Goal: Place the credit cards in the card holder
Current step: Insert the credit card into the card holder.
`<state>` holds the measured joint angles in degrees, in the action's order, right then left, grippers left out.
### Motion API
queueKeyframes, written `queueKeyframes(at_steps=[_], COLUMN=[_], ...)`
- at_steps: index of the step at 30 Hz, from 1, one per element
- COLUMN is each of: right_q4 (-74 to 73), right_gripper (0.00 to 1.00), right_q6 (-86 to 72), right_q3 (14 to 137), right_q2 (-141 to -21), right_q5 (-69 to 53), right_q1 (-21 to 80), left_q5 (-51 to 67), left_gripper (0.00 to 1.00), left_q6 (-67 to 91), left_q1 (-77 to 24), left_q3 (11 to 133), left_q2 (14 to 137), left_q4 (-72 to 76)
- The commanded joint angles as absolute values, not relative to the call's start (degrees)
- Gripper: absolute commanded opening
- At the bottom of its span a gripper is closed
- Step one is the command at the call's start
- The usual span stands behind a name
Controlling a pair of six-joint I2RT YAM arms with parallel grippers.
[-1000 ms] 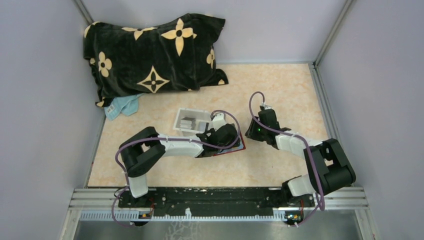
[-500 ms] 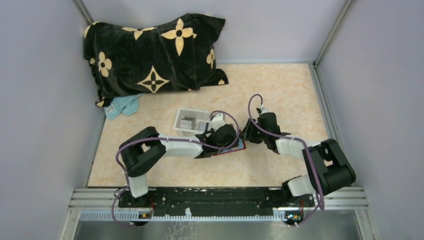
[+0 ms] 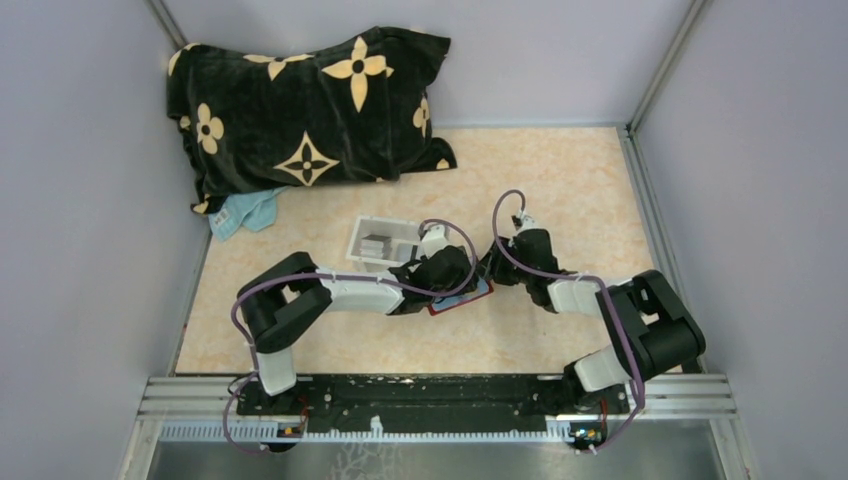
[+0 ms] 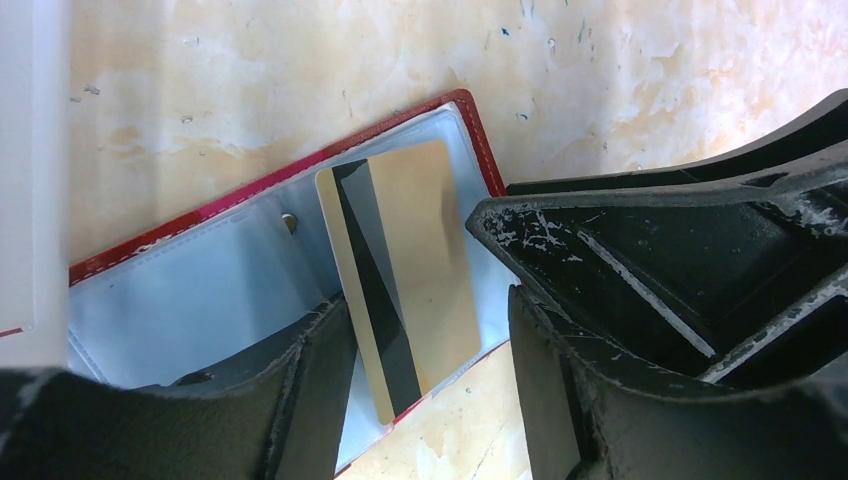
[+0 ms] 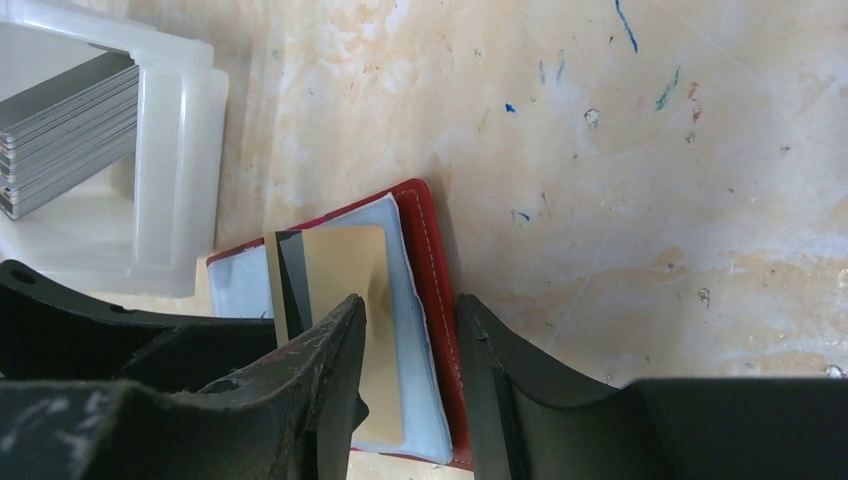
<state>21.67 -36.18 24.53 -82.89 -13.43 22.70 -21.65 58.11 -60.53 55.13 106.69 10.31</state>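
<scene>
Left fingers (image 4: 620,300) stand apart on either side of a gold card (image 4: 410,260) lying on the open red holder (image 4: 190,300). Right fingers (image 5: 300,400), narrowly parted, straddle the holder's red edge; whether they pinch it I cannot tell. Grey cards (image 5: 70,130) sit stacked in a white tray (image 5: 180,150) just beside it on the table (image 5: 650,150).

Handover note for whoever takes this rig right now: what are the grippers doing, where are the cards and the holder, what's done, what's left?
Left gripper: open, above the red-edged open card holder, with the tan card with a black stripe between its fingers.
Right gripper: open, straddling the holder's red edge beside that card.
Done: the tan card lies on the holder's clear pocket; I can't tell whether it is tucked in.
Left: the stack of grey cards in the white plastic tray.
</scene>
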Motion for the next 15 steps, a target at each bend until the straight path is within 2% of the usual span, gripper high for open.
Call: queueKeyframes(at_steps=[1, 5, 11, 15], right_q4=[15.7, 17.7, 22.4, 26.0], right_gripper=[0.38, 0.35, 0.32, 0.26], right_q6=[-36.7, -37.0, -38.6, -39.6], right_q3=[21.1, 20.0, 17.5, 15.8], right_q2=[-85.7, -86.2, -85.7, -84.9], right_q5=[-14.9, -16.3, -19.9, -22.2], right_q1=[26.0, 26.2, 26.6, 26.8], left_q5=[-17.0, -17.7, -16.2, -15.4], left_gripper=[0.65, 0.68, 0.65, 0.63], left_q6=[58.2, 58.5, 58.2, 58.3], left_q1=[-60.0, -60.0, -60.0, -60.0], left_q3=[54.4, 53.7, 54.9, 55.3], left_q2=[114.6, 114.0, 116.0, 117.1], left_q4=[-2.7, -3.7, -4.0, -3.9])
